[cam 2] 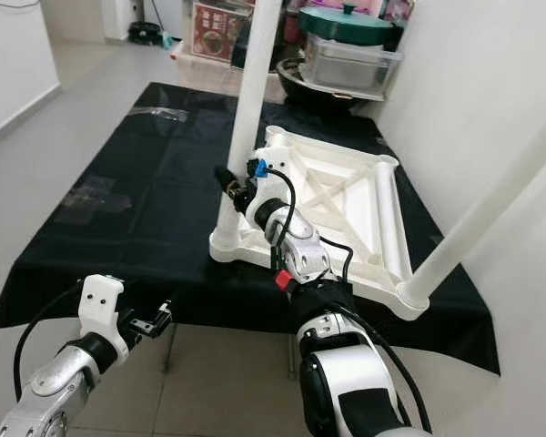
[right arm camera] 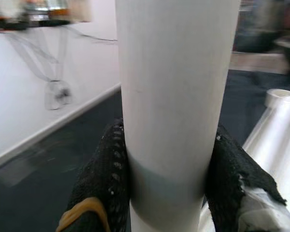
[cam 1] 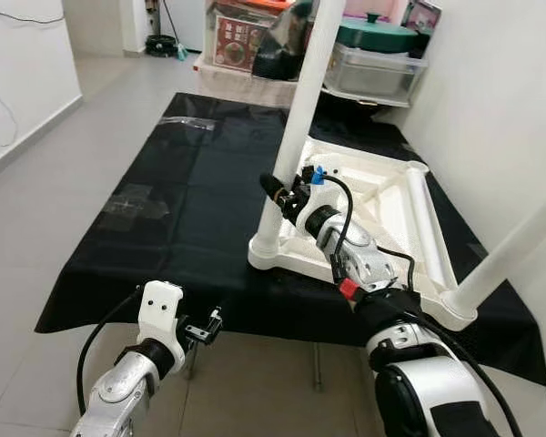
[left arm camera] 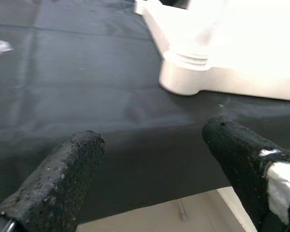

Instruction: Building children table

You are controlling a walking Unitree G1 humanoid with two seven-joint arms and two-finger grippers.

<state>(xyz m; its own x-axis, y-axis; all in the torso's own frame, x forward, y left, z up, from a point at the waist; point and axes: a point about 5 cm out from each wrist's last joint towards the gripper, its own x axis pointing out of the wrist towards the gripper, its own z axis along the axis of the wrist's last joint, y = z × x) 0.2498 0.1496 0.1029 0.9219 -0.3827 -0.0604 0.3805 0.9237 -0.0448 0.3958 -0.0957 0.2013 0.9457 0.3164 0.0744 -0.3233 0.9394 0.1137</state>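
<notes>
A white plastic children's table top lies upside down on a black-covered table. A white table leg stands upright in its near left corner socket. My right gripper is shut on this leg low down, its black fingers pressed against both sides. A second white leg rises tilted from the near right corner, and a third lies flat inside the frame. My left gripper hangs open at the table's near edge, its fingers spread with nothing between them.
A white wall runs close along the right of the table. Boxes, a clear bin and a green pot are stacked at the far end. Grey tiled floor stretches out on the left. Metal table legs show beneath the near edge.
</notes>
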